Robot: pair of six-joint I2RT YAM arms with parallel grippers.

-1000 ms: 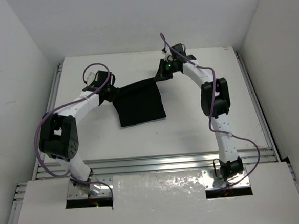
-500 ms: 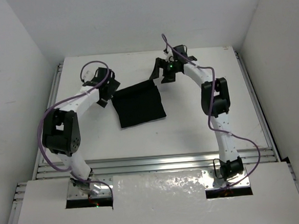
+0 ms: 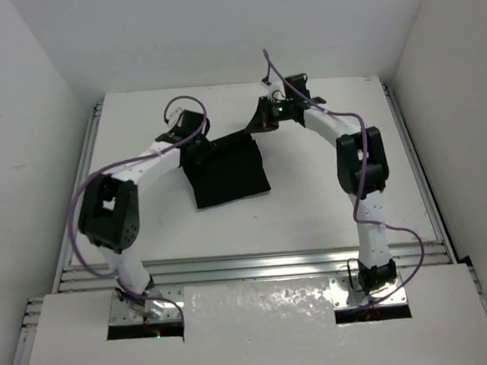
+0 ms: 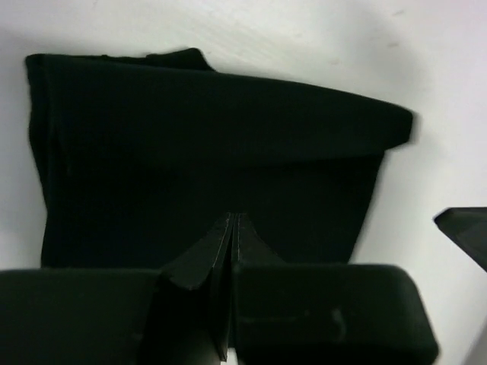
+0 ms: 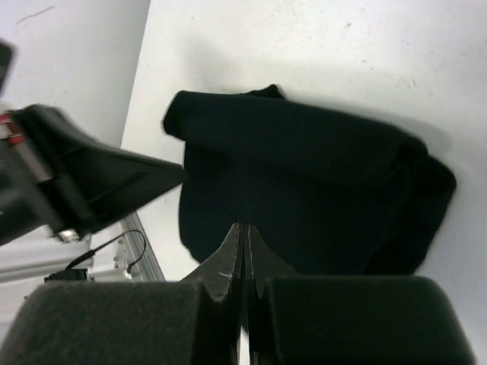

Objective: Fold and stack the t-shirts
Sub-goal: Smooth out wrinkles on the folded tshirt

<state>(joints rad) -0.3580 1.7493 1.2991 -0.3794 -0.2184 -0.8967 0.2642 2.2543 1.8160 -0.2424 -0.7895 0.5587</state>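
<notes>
On my overhead feed the black t-shirt (image 3: 226, 174) lies folded into a rough square on the white counter (image 3: 328, 202), between the two arms. My left fingers (image 4: 231, 228) are pressed together, tips over the cloth at its far left corner. My right fingers (image 5: 243, 247) are pressed together likewise at the far right corner. Whether either pair has cloth caught between them, I cannot tell.

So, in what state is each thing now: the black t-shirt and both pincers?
black t-shirt: folded into a rectangle, lying on the table
left pincer: shut, tips at the shirt's edge; grip on cloth unclear
right pincer: shut, tips at the shirt's edge; grip on cloth unclear
</notes>
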